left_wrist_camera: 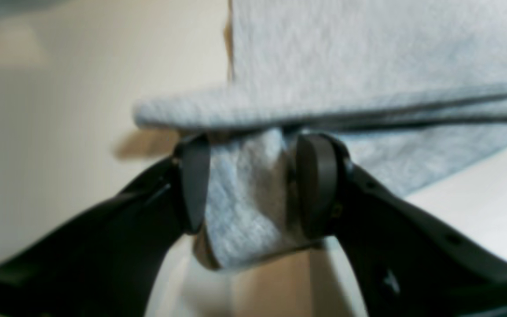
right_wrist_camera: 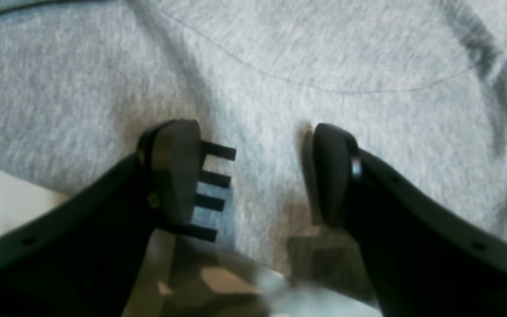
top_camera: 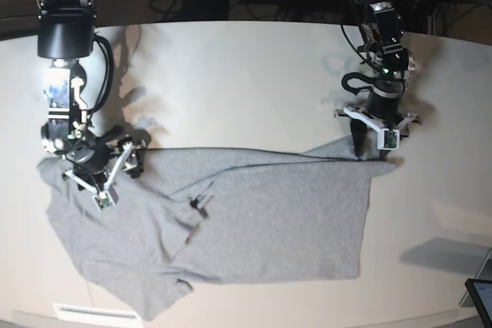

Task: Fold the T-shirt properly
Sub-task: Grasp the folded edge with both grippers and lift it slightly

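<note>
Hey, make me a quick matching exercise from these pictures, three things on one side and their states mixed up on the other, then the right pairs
Things:
1. left gripper
2. right gripper
3. T-shirt

States:
A. jaws apart, over the grey cloth
B. lying on the table, partly folded over
C. jaws part open over a bunched edge of cloth

Pairs: 1-C, 2-A, 3-B

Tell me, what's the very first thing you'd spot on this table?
The big grey T-shirt, spread crumpled across the near half of the pale table. Next, the two black arms at its far corners: the left gripper has its jaws part open over a bunched fold of shirt, while the right gripper hangs over the cloth with its jaws apart.
</note>
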Controlling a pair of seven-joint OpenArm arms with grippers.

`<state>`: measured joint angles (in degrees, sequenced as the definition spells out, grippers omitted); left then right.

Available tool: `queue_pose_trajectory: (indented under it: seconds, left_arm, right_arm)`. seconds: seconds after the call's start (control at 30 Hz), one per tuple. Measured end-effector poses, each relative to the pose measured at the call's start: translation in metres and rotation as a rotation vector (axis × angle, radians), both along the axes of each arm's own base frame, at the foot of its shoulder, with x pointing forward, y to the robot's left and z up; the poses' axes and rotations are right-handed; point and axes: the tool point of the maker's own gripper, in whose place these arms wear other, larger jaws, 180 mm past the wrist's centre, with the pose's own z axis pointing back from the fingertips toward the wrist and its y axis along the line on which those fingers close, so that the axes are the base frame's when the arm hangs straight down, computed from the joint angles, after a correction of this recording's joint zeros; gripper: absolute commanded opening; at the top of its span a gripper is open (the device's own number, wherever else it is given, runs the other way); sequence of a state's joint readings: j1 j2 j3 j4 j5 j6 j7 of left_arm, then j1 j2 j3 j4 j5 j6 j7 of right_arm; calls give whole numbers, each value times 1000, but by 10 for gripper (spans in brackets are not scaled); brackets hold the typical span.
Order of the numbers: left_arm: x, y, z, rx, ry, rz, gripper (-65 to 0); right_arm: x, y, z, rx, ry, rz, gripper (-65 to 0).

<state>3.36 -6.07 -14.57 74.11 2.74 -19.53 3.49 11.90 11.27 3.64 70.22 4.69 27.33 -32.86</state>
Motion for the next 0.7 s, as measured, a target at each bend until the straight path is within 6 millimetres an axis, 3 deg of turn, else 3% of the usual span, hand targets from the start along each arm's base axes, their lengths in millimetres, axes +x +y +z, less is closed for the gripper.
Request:
queue_pose_trajectory:
  seconds: [0.13,0.43,0.7]
  left_arm:
    - [-7,5,-3,20,14,-15,-341]
    - [-42,-6,-9,73,37,-127,-341]
    - [-66,-8,-1,146,89,-180,-341]
  right_arm:
    - [-4,1,-2,10,-7,-2,-271]
    - [-16,-3,-8,35,-17,-13,-271]
    - [-29,-2,-8,43,-29,-16,-271]
